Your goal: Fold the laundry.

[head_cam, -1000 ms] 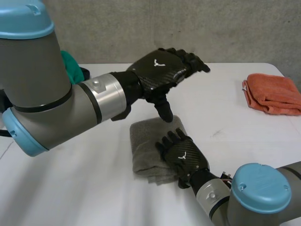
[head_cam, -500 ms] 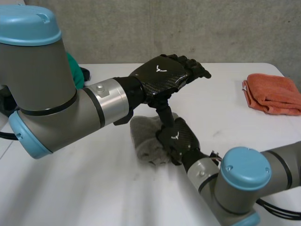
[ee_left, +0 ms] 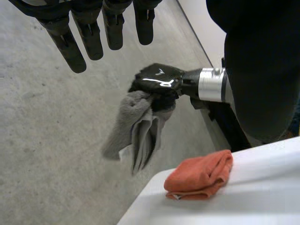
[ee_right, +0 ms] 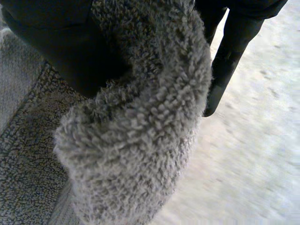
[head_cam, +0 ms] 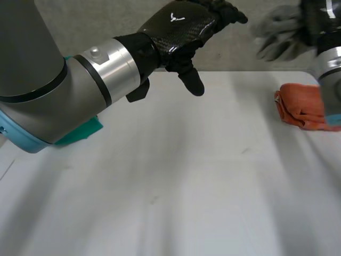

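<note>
Two hands are up off the white table (head_cam: 186, 176), and one of them clutches the grey towel (ee_left: 136, 131).
The right hand (ee_left: 157, 82), at the upper right of the head view, has its fingers curled round a bunch of the grey towel, which hangs below it in loose folds, clear of the table. A folded orange towel (ee_left: 201, 176) lies near the table's far right corner. The left hand (head_cam: 184, 26), at top centre, holds nothing; its fingers are stretched out and slightly apart, thumb pointing down. A green cloth (head_cam: 80, 130) shows beside the left arm at the left.
</note>
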